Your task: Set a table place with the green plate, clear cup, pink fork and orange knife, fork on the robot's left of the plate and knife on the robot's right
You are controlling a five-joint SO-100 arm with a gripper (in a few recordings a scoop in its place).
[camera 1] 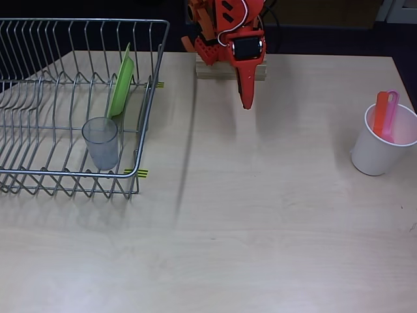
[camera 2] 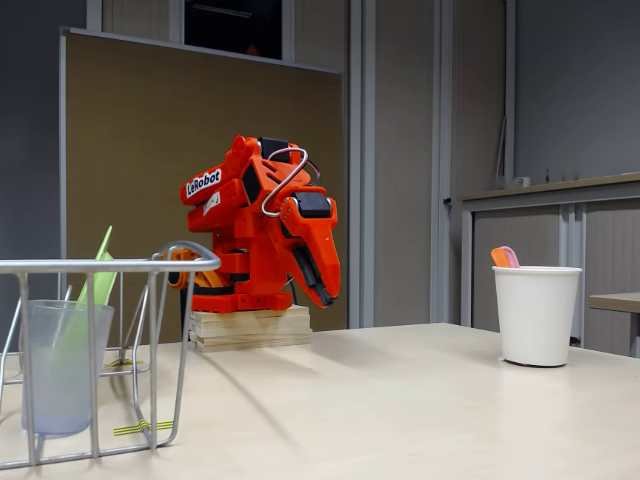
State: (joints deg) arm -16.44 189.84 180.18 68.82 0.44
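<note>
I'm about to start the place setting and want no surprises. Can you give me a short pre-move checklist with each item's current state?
1. Gripper free of load, arm folded at its base: ok.
2. Green plate reachable: not ok, standing on edge in the dish rack.
3. Clear cup upright in rack: ok.
4. Pink fork and orange knife separated: not ok, together in the white cup.
5. Jaws open: cannot tell.

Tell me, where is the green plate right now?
In the overhead view the green plate stands on edge in the wire dish rack at the left, just behind the clear cup.
</note>
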